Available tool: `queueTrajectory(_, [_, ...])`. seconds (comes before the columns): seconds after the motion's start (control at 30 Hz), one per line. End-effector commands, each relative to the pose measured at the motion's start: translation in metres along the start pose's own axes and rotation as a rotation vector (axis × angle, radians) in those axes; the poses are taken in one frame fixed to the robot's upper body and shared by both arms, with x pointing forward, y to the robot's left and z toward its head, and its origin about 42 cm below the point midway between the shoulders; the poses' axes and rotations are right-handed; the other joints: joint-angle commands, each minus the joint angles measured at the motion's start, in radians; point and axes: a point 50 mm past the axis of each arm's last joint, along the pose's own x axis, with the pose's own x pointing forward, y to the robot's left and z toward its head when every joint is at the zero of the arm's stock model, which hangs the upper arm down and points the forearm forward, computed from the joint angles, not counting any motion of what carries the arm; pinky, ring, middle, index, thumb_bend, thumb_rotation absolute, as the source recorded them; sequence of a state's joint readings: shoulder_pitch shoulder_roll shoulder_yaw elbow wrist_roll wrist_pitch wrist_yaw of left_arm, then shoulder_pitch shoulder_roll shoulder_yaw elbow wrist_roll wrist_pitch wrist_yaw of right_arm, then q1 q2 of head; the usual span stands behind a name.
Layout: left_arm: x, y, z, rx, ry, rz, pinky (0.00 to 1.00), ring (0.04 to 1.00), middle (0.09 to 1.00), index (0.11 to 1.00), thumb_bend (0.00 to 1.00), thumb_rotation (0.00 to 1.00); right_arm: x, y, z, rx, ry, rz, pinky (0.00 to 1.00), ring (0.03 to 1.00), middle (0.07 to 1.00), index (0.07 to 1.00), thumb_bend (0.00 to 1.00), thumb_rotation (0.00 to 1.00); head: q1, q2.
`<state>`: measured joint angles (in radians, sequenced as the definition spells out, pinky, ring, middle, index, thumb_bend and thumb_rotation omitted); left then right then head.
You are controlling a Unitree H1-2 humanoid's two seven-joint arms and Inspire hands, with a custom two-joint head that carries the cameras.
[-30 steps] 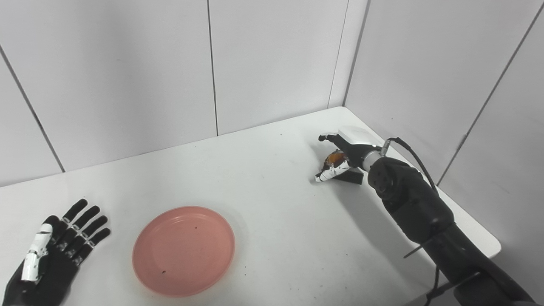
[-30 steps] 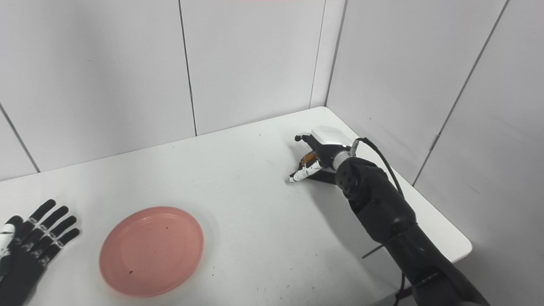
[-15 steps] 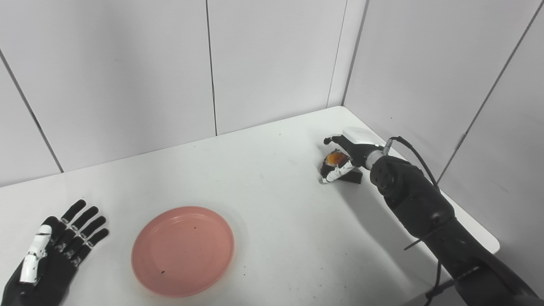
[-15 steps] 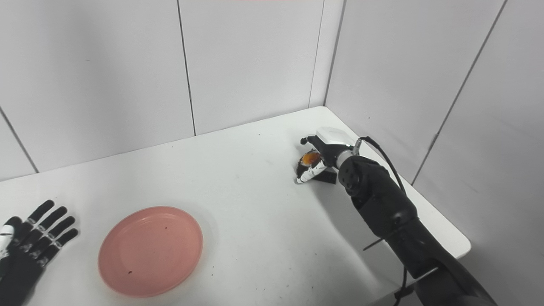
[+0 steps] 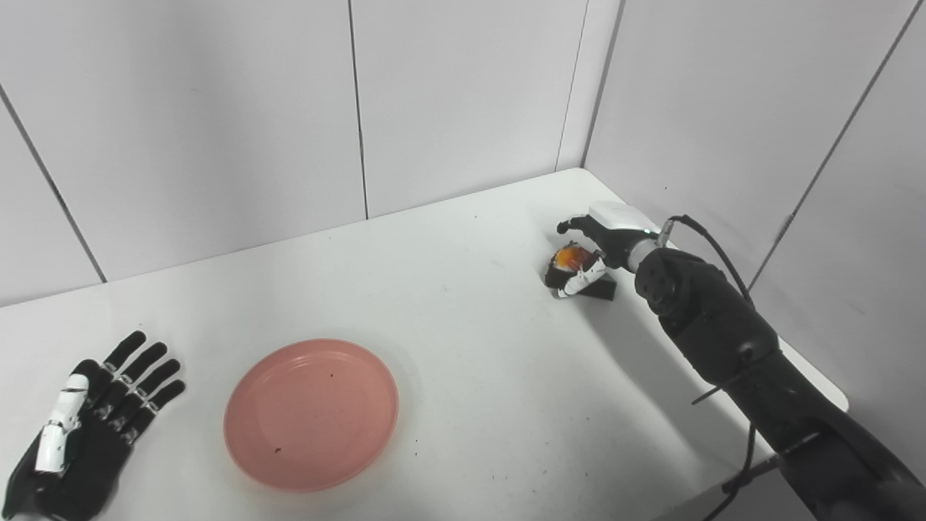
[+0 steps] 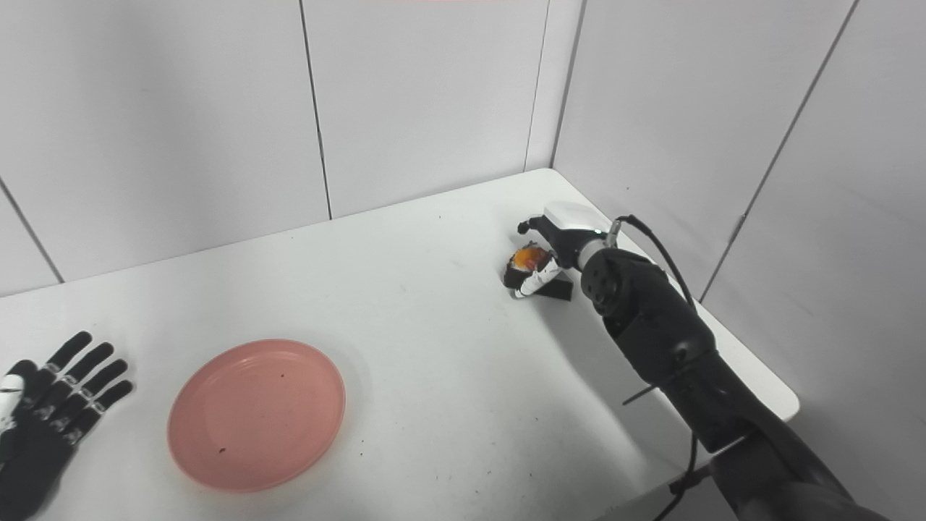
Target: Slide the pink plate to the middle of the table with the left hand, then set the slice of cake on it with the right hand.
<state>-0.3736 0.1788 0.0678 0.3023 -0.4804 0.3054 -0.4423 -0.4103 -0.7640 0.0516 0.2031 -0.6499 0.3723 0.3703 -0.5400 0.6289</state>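
Note:
The pink plate (image 5: 311,416) lies empty on the white table, left of the middle and near the front edge. My left hand (image 5: 87,427) rests open, fingers spread, at the table's front left, a short gap left of the plate. At the far right, my right hand (image 5: 593,242) is over the slice of cake (image 5: 569,257), a dark piece with an orange top. Its white thumb presses the cake's front and the fingers still reach out above and behind it. The cake's dark base (image 6: 557,291) still touches the table under the hand.
White wall panels stand close behind the table and along its right side, right beside my right hand. The table's right edge (image 5: 832,398) runs under my right forearm. Bare white tabletop (image 5: 477,340) stretches between the plate and the cake.
My right hand's fingers and thumb have closed a little more at the cake. The whole picture has shifted slightly, so the camera moved. The plate and left hand stayed put.

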Motion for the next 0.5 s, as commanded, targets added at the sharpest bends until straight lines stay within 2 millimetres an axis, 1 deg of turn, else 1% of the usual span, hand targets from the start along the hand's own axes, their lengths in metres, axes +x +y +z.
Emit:
queueTrajectory(0.0, [-0.014, 0.012, -0.022, 0.004, 0.11, 0.06, 0.87, 0.882, 0.899, 0.892, 0.48, 0.84, 0.003, -0.032, 0.005, -0.012, -0.032, -0.104, 0.69, 0.812, 0.855, 0.793, 0.88, 0.19, 0.0, -0.001])
queueTrajectory(0.03, [-0.014, 0.012, -0.022, 0.002, 0.11, 0.061, 0.87, 0.882, 0.898, 0.892, 0.48, 0.84, 0.004, -0.031, 0.005, -0.013, -0.04, -0.107, 0.69, 0.808, 0.851, 0.791, 0.88, 0.18, 0.0, 0.0])
queueTrajectory(0.07, [-0.014, 0.013, -0.023, 0.0, 0.11, 0.06, 0.87, 0.882, 0.898, 0.892, 0.48, 0.84, 0.005, -0.03, 0.006, -0.013, -0.045, -0.108, 0.67, 0.775, 0.834, 0.782, 0.87, 0.15, 0.0, 0.0])
queueTrajectory(0.13, [-0.014, 0.013, -0.023, -0.005, 0.11, 0.059, 0.86, 0.882, 0.899, 0.892, 0.48, 0.84, 0.007, -0.029, 0.006, -0.002, -0.045, -0.105, 0.63, 0.707, 0.777, 0.762, 0.81, 0.1, 0.001, 0.001])
queueTrajectory(0.17, [-0.014, 0.014, -0.023, -0.006, 0.111, 0.059, 0.86, 0.882, 0.9, 0.893, 0.48, 0.84, 0.008, -0.029, 0.006, 0.002, -0.043, -0.102, 0.6, 0.656, 0.715, 0.731, 0.76, 0.08, 0.001, 0.001])
queueTrajectory(0.2, [-0.014, 0.014, -0.023, -0.003, 0.111, 0.061, 0.86, 0.882, 0.9, 0.893, 0.48, 0.84, 0.012, -0.028, 0.005, 0.004, -0.033, -0.099, 0.59, 0.647, 0.704, 0.726, 0.75, 0.07, 0.002, 0.003])
queueTrajectory(0.23, [-0.014, 0.014, -0.023, -0.002, 0.111, 0.062, 0.85, 0.876, 0.896, 0.889, 0.49, 0.83, 0.014, -0.027, 0.005, 0.007, -0.019, -0.096, 0.51, 0.555, 0.609, 0.554, 0.57, 0.11, 0.002, 0.003])
queueTrajectory(0.33, [-0.014, 0.012, -0.022, 0.0, 0.11, 0.062, 0.86, 0.88, 0.898, 0.893, 0.48, 0.84, 0.022, -0.024, 0.005, 0.011, 0.012, -0.085, 0.45, 0.505, 0.564, 0.504, 0.52, 0.12, 0.002, 0.003])
queueTrajectory(0.47, [-0.014, 0.01, -0.02, -0.004, 0.105, 0.053, 0.87, 0.891, 0.909, 0.9, 0.47, 0.85, 0.025, -0.024, 0.006, 0.0, 0.024, -0.073, 0.46, 0.516, 0.571, 0.492, 0.51, 0.13, 0.004, 0.005])
